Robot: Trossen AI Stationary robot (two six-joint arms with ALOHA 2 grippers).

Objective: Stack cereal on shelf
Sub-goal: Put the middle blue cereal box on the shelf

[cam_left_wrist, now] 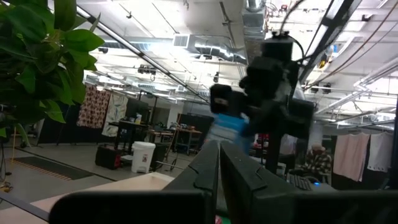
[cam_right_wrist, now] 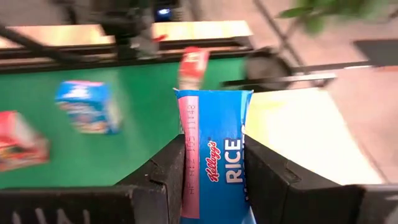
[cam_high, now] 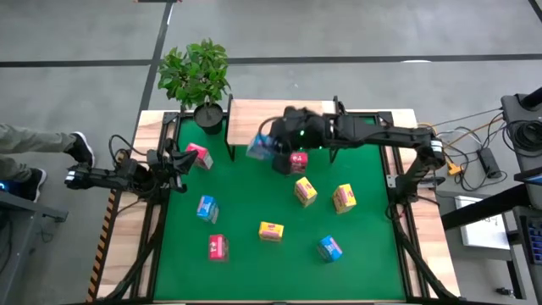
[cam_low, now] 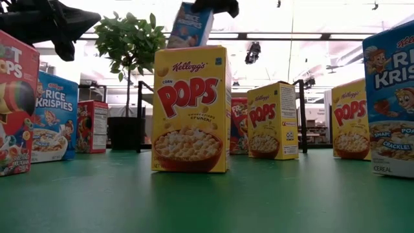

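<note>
My right gripper (cam_high: 273, 152) is shut on a blue cereal box (cam_high: 258, 149), held in the air just in front of the light wood shelf (cam_high: 275, 114) at the table's far edge. The box also shows in the low view (cam_low: 191, 26) and in the right wrist view (cam_right_wrist: 214, 155). My left gripper (cam_high: 179, 163) is shut and empty at the mat's left edge, next to a red box (cam_high: 200, 157) standing on the mat. Other cereal boxes stand on the green mat (cam_high: 254, 263). My right gripper pinches the blue box between its two fingers (cam_right_wrist: 165, 180), one on each of two opposite sides (cam_right_wrist: 186, 168). The fingers come from above. The box hangs tilted below them, lifted clear of the mat, its free end (cam_right_wrist: 211, 99) pointing past the fingertips.
A red box (cam_high: 298, 161) stands right under my right gripper. Two yellow boxes (cam_high: 305, 191) (cam_high: 343, 197) stand right of centre; a blue (cam_high: 207, 208), a yellow (cam_high: 271, 230), a red (cam_high: 218, 246) and a blue box (cam_high: 329, 247) stand nearer. A potted plant (cam_high: 196, 76) is at the far left.
</note>
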